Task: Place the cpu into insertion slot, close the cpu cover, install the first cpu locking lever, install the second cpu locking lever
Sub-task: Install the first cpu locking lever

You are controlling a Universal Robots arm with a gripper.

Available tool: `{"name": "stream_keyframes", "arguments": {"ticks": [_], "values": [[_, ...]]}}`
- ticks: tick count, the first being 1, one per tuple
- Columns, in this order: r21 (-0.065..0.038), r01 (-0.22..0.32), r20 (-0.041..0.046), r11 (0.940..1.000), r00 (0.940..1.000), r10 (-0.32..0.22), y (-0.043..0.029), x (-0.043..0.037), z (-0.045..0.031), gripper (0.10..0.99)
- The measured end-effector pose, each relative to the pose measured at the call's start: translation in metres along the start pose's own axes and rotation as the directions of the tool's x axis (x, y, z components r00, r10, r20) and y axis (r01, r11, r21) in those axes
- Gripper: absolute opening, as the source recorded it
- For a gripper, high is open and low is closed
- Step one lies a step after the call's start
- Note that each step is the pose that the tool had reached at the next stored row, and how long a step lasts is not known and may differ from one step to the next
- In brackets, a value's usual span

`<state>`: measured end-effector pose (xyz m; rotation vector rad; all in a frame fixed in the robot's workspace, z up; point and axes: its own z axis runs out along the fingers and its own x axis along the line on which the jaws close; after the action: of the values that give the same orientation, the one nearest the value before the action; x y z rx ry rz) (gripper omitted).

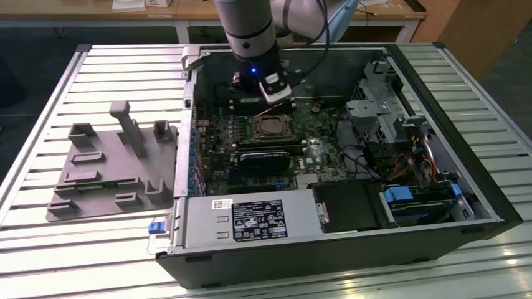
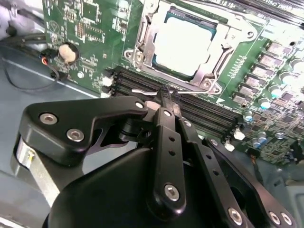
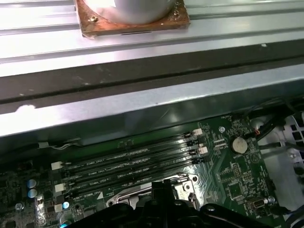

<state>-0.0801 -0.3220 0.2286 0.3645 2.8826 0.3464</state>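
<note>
The end effector (image 2: 165, 97) has its fingers pinched together, tips at a thin wire locking lever (image 2: 142, 90); whether they grip it or only touch it is unclear. Just beyond the fingertips the cpu (image 2: 183, 42) lies flat in the insertion slot (image 2: 190, 17), pale top up. It is square with no long axis, its edges parallel to the memory slots (image 2: 204, 111). The cpu cover (image 2: 144, 40) appears down, and the lever latching looks unfinished.
</note>
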Motion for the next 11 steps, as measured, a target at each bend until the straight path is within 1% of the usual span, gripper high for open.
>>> {"name": "stream_keyframes", "arguments": {"ticks": [6, 11], "values": [[0.015, -0.053, 0.0163, 0.9985, 0.9985, 0.053, 0.0002, -0.0005, 0.0019, 0.106], [0.031, -0.083, 0.0289, 0.996, 0.9962, 0.083, 0.0016, -0.0008, 0.0035, 0.106]]}}
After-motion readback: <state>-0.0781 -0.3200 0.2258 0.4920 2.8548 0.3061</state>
